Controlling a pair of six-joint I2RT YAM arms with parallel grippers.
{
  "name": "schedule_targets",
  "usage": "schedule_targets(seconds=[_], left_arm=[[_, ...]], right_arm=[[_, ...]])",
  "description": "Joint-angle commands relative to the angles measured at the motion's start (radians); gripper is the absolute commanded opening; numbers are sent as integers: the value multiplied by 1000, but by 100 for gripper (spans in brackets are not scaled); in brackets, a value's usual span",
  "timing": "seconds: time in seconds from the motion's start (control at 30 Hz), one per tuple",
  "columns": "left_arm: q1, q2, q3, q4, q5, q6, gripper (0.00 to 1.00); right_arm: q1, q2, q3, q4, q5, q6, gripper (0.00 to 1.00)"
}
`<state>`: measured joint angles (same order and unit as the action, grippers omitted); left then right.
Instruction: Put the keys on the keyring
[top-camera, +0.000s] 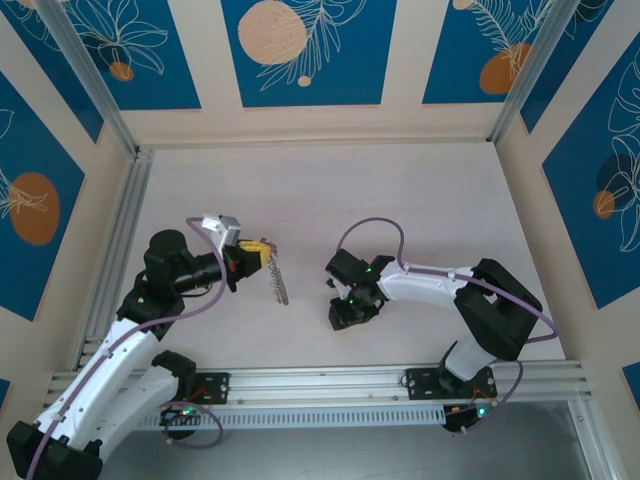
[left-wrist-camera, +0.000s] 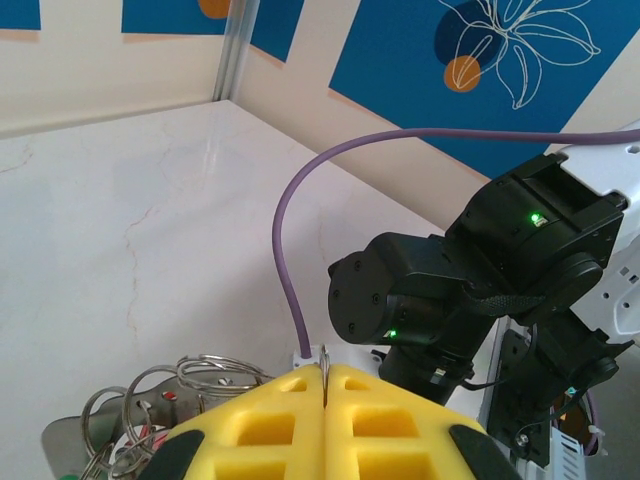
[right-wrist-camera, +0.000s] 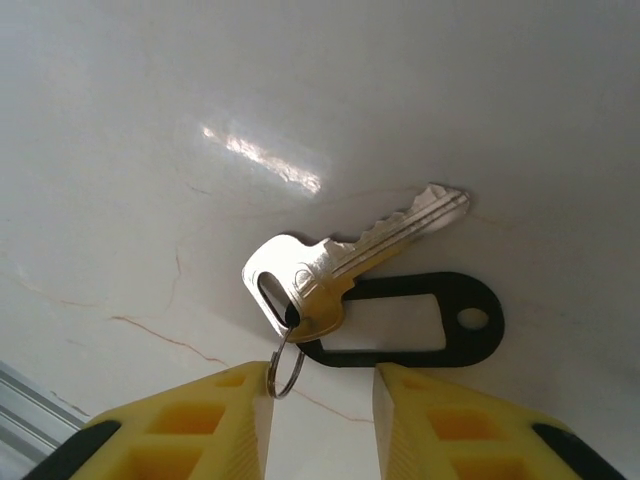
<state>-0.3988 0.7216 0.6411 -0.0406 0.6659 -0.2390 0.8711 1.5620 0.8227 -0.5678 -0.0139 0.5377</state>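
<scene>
Veined white table (right-wrist-camera: 150, 100) bears jagged silver keys (right-wrist-camera: 340, 268).

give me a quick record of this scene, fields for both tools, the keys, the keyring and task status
left tool: shut on the keyring
right tool: open, low over the keys
keys: silver key overlapping a black tag, flat on the table, small split ring beside one finger
keyring: thin loop pinched, small rings bunched beside it
status: keys not yet on keyring
</scene>
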Motion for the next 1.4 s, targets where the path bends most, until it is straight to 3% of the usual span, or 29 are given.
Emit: schedule_targets(seconds=[0.0,0.67,0.93,1.23,1.37], left_arm=[[16,-13,-1,59,35,-22,0],[20,-16,1,59,44,-30,0],[23,-17,3,52,40,-25,0],[28,-26,14,24,35,-13,0],[27,-24,14,25,37,-15,0]], right_arm=[[5,13,22,11,-10,-8,30],[24,15,36,9,9,-4,29],[25,21,39,19,6,-7,21],[26,36,42,31,1,-16,20],[26,27,38,28,5,-16,11]])
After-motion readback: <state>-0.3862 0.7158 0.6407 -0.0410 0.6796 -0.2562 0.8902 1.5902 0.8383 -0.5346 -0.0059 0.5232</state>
